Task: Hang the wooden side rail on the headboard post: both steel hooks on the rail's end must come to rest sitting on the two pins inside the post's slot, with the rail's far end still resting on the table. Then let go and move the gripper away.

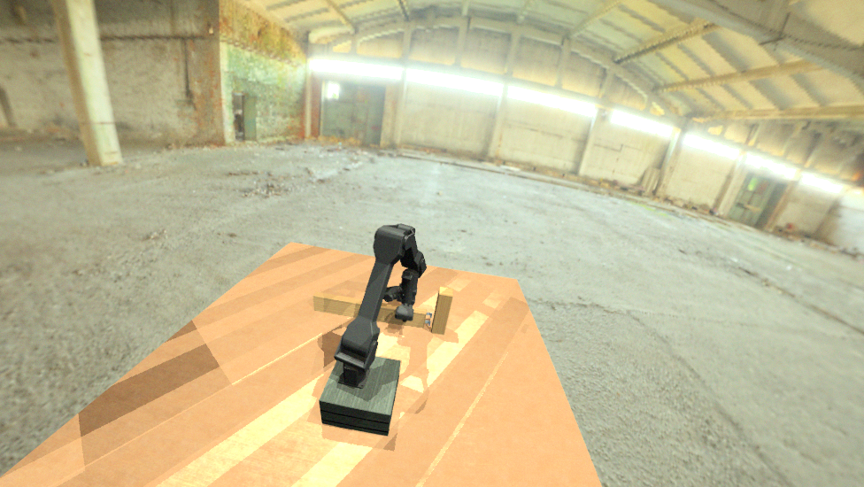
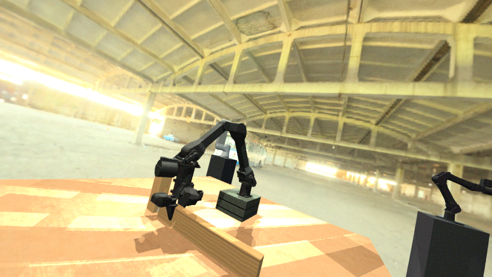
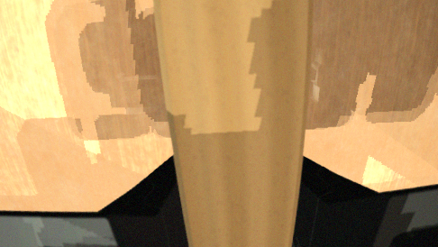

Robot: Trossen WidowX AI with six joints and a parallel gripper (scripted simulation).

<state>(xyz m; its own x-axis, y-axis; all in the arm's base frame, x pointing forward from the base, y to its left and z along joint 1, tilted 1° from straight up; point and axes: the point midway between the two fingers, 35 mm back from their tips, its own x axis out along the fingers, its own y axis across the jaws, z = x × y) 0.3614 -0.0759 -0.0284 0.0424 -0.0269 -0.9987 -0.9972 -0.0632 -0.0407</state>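
Wrist view shows a pale, softly grained wooden rail (image 1: 335, 304) (image 2: 217, 237) (image 3: 234, 180).

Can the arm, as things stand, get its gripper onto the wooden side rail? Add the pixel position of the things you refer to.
Yes, it seems so: the gripper (image 1: 404, 314) (image 2: 174, 209) is already shut on the rail (image 1: 334, 305) (image 2: 217, 238) (image 3: 239, 180), near the headboard post (image 1: 442, 309) (image 2: 159, 192), with a finger along each side and nothing visible between them and the wood.

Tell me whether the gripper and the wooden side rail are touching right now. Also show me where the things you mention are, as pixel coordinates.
Touching: the wrist view shows a dark finger of the gripper (image 1: 404, 313) (image 2: 178, 206) (image 3: 239, 180) pressed against each side of the rail (image 1: 334, 304) (image 2: 217, 237) (image 3: 236, 158), with no gap.
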